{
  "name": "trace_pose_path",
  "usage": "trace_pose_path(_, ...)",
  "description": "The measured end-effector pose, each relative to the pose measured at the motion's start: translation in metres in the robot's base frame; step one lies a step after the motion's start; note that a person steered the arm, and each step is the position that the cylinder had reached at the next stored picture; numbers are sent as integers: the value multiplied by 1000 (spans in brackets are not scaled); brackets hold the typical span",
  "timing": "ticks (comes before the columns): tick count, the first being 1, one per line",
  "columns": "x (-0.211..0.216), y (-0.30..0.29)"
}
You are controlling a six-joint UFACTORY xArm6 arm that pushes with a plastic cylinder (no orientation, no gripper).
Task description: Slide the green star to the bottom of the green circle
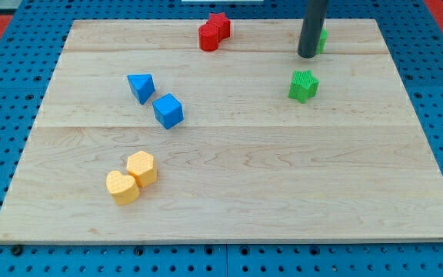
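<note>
My tip [308,55] rests on the wooden tabletop [229,192] near the view's top right; the rig has no gripper, so nothing opens or closes, and the rod is a plain dark cylinder coming down from the top edge. Just behind the rod, on its right side, a sliver of a green block [323,38] shows; it is mostly hidden, so its shape cannot be made out. The green star [303,85] lies below my tip toward the view's bottom, near it but apart, with a strip of bare wood between them.

At the view's top centre, 2 red blocks [214,32] sit touching each other, their shapes hard to tell. Left of centre a blue triangle [141,86] stands just beside a blue cube [168,111], the cube lower and to the right. Toward the view's bottom left, a yellow heart [121,187] touches a yellow hexagon-like block [141,167] above and right of it. All of these lie well apart from my tip.
</note>
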State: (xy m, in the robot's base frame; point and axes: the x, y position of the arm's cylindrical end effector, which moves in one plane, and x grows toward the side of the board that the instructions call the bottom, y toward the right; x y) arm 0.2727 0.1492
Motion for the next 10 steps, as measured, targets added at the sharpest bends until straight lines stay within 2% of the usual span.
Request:
trace_pose_path(1,-30,3)
trace_pose_path(2,2,12)
trace_pose_path(3,108,32)
trace_pose_path(4,218,3)
trace_pose_path(5,212,-66)
trace_pose_path(6,148,-53)
trace_pose_path(7,81,-15)
trace_pose_path(8,51,28)
trace_pose_path(10,63,30)
